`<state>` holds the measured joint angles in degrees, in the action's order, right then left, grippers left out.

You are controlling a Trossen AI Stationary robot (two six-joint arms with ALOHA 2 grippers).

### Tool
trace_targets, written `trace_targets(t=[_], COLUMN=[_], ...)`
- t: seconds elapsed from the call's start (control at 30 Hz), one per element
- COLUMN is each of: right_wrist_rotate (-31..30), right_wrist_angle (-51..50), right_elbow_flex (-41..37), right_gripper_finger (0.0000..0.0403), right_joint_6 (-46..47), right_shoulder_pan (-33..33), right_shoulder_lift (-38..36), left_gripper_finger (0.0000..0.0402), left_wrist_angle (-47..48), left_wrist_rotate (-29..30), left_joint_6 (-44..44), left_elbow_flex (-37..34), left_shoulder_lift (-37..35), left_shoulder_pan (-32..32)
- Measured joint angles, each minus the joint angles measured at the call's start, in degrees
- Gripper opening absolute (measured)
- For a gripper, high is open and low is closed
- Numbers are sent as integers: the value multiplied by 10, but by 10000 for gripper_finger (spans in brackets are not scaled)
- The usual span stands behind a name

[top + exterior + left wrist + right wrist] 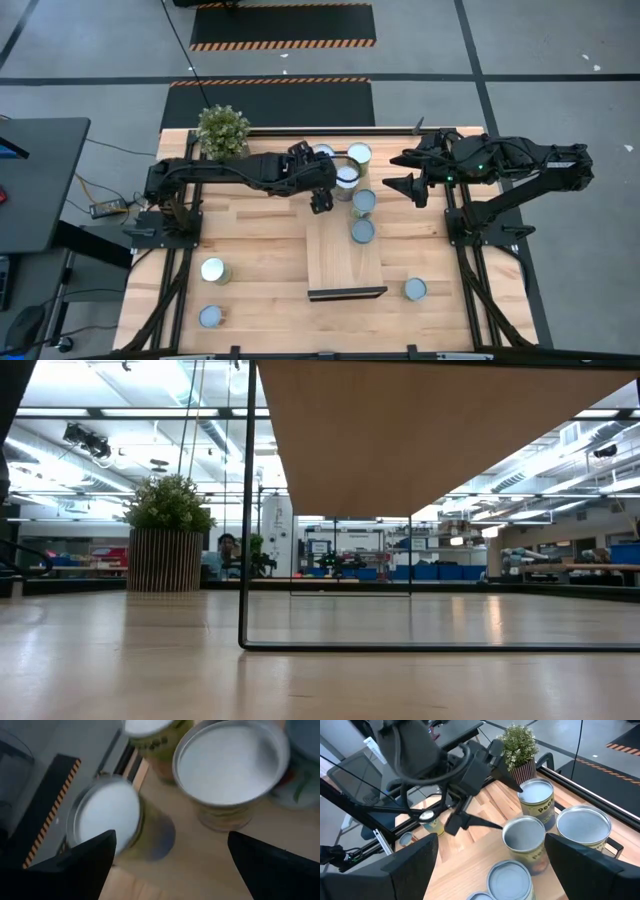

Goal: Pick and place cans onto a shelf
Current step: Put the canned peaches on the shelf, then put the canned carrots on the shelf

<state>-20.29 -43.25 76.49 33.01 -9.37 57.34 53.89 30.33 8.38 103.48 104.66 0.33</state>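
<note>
The light-wood shelf [340,262] stands raised at the table's middle, its dark front edge toward the near side; its underside fills the top of the low view [430,430]. Two cans stand on it along its middle. Three cans [347,177] cluster on its far end, and they also show in the right wrist view [525,837]. My left gripper [322,200] hangs open and empty beside this cluster, over two cans [230,762]. My right gripper [405,187] is open and empty to the cluster's right [490,865].
A potted plant [222,130] stands at the far left of the table [250,240]. Two cans [213,270] stand near the left front, and one can [415,289] stands right of the shelf's front. The shelf's thin dark leg frame [243,560] rises from the tabletop.
</note>
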Motion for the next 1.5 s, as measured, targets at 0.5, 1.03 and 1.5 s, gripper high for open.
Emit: trace_targets(t=[0.5, 1.03, 1.5], right_wrist_rotate=[4, 19, 4], right_wrist_angle=[14, 10, 12], right_elbow_flex=[0, 0, 0], right_gripper_finger=[373, 373, 373], right_joint_6=[0, 0, -8], right_shoulder_pan=[0, -22, -44], right_shoulder_lift=[14, 13, 13], left_gripper_finger=[389, 389, 388], left_wrist_angle=[-59, 122, 202], left_wrist_rotate=[52, -160, -363], left_joint_6=[-35, -20, 328], left_elbow_flex=[0, 1, -237], left_shoulder_lift=[20, -82, -180], left_shoulder_pan=[-3, -94, -225])
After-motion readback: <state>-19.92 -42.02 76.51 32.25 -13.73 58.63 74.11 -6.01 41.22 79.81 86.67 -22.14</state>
